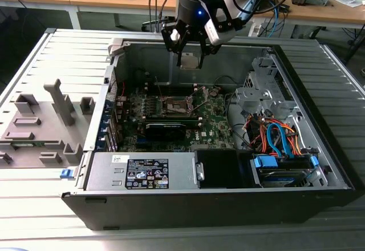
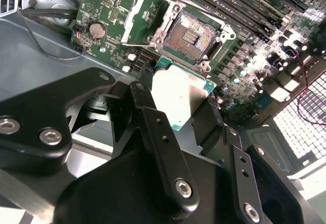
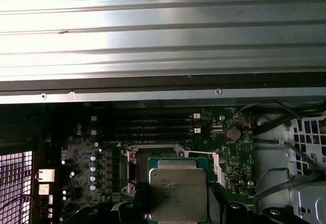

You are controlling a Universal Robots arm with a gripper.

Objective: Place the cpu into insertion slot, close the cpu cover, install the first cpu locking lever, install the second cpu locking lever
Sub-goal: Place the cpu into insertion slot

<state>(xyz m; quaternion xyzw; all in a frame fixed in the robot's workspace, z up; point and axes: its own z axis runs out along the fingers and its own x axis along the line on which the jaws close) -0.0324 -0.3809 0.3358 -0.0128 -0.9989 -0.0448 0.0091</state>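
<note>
The tool hangs over the open computer case on the bench, clamped on the chip by two opposite edges. The chip is up in the air, well clear of the socket below. In the second wrist view the cover stands flipped up, with the gold contacts bare.

Nothing here can be read with any certainty. In the exterior view a black label and a smaller white label sit on the grey power supply box, and their print is too fine to make out. In the first wrist view the cpu carries faint engraved lines on its metal top, which are likewise illegible.
</note>
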